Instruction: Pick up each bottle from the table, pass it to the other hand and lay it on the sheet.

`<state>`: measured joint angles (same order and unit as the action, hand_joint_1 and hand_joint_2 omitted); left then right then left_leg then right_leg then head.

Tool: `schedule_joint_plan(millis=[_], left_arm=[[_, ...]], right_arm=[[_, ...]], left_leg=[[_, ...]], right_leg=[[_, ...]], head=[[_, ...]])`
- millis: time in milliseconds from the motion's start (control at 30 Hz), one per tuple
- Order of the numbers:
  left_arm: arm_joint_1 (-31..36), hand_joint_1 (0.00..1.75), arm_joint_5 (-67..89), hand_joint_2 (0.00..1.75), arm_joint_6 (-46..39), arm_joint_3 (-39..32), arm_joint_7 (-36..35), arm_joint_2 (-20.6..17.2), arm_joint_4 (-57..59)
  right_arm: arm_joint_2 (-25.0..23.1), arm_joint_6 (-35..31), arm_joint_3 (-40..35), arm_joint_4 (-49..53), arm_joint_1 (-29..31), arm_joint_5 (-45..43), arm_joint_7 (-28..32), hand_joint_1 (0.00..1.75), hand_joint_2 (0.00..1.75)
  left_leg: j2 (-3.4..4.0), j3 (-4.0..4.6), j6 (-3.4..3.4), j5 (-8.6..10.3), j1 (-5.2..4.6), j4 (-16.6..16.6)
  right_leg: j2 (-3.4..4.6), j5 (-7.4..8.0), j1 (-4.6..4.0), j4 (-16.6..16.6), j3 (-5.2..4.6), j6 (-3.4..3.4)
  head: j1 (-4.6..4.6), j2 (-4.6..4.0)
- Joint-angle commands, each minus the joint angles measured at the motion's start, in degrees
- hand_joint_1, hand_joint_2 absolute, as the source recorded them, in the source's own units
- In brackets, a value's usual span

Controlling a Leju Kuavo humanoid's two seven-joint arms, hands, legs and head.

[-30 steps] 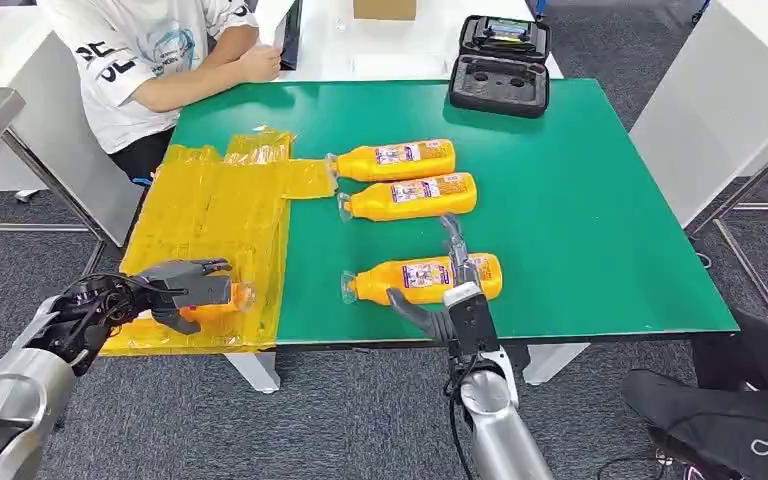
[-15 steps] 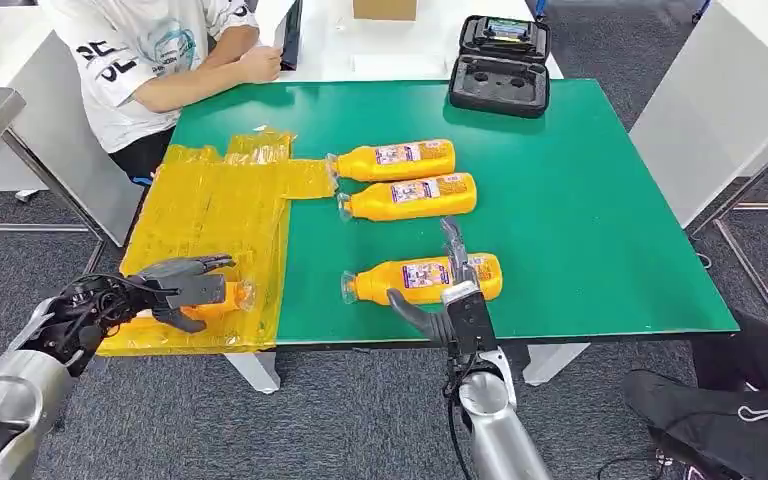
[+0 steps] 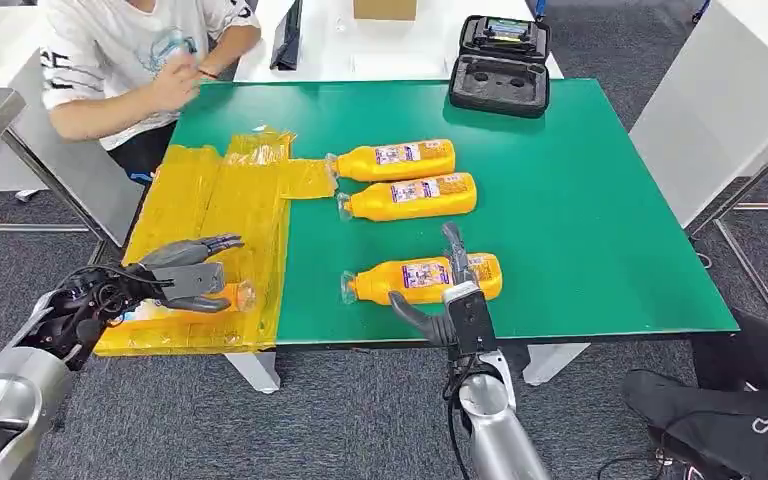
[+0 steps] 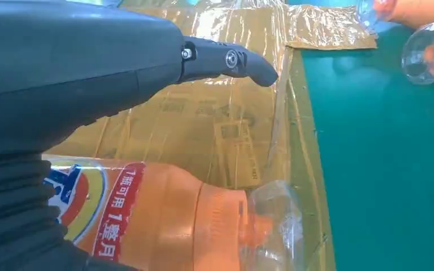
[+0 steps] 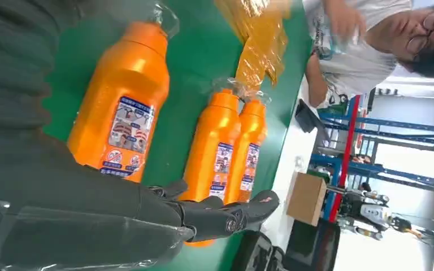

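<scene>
bottle (image 3: 222, 297) on sheet (image 3: 210, 210) | beneath spread left robot hand (image 3: 188, 273)

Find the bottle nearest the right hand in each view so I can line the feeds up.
Head view: nearest bottle lies on the green table, just beyond the right hand.
Right wrist view: same bottle, largest, closest to the hand.
Left wrist view: not in it; the bottle there lies on the sheet under the left hand.
Shared landmark: the yellow sheet.
</scene>
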<state>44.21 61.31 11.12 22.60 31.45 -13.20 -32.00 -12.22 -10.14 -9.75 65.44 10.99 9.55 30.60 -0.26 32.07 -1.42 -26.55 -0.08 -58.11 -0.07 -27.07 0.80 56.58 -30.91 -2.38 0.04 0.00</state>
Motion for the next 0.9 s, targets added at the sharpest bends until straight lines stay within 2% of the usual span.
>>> schedule_joint_plan(millis=[33,267,367,467,600,767,867,900], left_arm=[[1.4,0.0,-1.8,0.0,4.2,2.9,3.9,-3.0,0.6],[0.6,0.0,-5.1,0.0,3.2,0.3,5.3,-1.7,-2.1],[-2.5,0.0,-10.3,0.0,2.7,-4.3,8.3,-1.1,-7.9],[-5.2,0.0,-14.1,0.0,0.9,-9.4,8.3,0.1,-13.9],[-5.4,0.0,-18.5,0.0,-2.3,-16.6,6.2,3.9,-19.5],[-5.5,0.0,-19.2,0.0,-3.0,-17.3,6.3,4.7,-21.4],[-7.5,0.0,-24.3,0.0,-3.6,-21.0,7.7,7.3,-25.6],[-8.9,0.0,-26.9,0.0,-4.1,-22.4,6.4,9.2,-28.0]], right_arm=[[0.2,0.1,1.3,-6.0,3.3,-1.2,0.4,0.0,1.75],[0.5,-0.1,1.0,-5.2,3.5,-0.9,-0.4,0.0,1.75],[0.8,-0.3,1.0,-4.4,2.5,-0.7,-0.8,0.0,1.75],[0.9,-0.7,1.3,-2.8,0.9,-0.5,-0.4,0.0,1.75],[0.9,-0.3,2.3,-0.9,-0.2,0.0,-0.4,0.0,1.75],[0.7,-0.2,2.2,-1.1,0.0,0.3,-0.5,0.0,1.75],[0.7,0.2,1.8,-1.2,0.3,1.6,-0.9,0.0,1.75],[1.0,0.5,1.6,-0.4,0.3,2.9,-1.4,0.0,1.75]], left_leg=[[0.14,0.01,0.09,-0.01,0.1,0.0],[0.02,0.06,0.08,0.03,0.09,-0.1],[0.05,0.01,0.08,0.03,0.06,0.0],[-0.03,0.0,0.08,0.04,0.03,0.0],[-0.11,0.08,0.14,0.03,0.14,-0.1],[-0.07,0.07,0.08,0.04,0.05,0.0],[-0.03,0.07,0.1,0.05,0.07,0.0],[-0.04,0.08,0.1,0.06,0.08,0.0]], right_leg=[[0.13,0.04,-0.1,0.0,-0.02,0.1],[0.02,0.05,-0.09,0.0,-0.04,0.08],[0.03,0.04,-0.06,0.0,0.0,0.06],[-0.04,0.01,-0.03,0.0,0.01,0.05],[-0.15,0.0,-0.15,0.0,0.0,0.13],[-0.08,0.01,-0.05,0.0,-0.08,0.05],[-0.07,0.08,-0.07,0.0,-0.07,0.15],[-0.09,0.15,-0.09,-0.1,-0.07,0.25]], head=[[0.02,0.0],[0.02,0.0],[0.02,0.0],[0.0,0.0],[0.0,0.0],[0.0,0.0],[0.0,0.0],[0.0,0.0]])
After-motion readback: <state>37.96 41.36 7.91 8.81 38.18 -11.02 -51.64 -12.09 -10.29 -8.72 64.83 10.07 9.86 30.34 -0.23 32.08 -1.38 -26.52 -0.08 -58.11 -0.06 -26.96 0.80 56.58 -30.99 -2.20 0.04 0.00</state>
